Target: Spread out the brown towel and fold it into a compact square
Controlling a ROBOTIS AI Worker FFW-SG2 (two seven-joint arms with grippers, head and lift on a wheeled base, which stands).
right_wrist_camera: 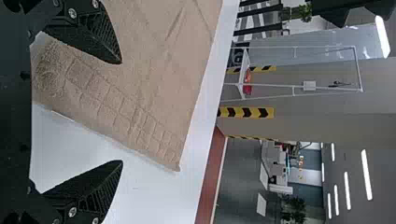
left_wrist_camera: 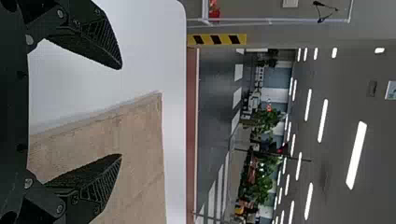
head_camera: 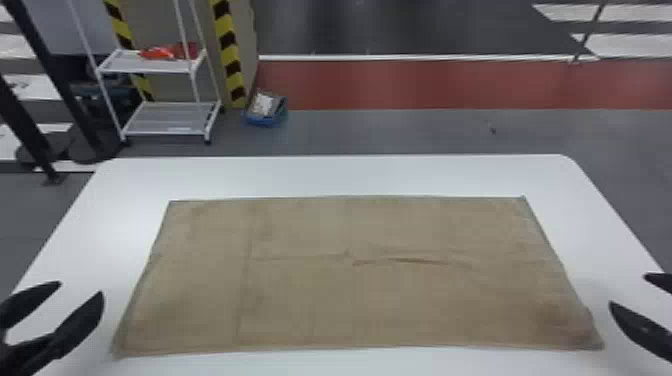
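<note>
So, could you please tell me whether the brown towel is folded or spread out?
Spread out: the brown rectangular cloth towel lies flat across the white table, all four corners showing, with slight creases.

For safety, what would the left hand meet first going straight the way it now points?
Probably the towel, near its left edge; the left hand may pass above, as its height is unclear.

The brown towel [head_camera: 300, 300] lies spread flat on the white table [head_camera: 330, 175], its 2 long sides running left to right, with faint creases, a low wrinkle near the middle and a grid-patterned band along its right end.
</note>
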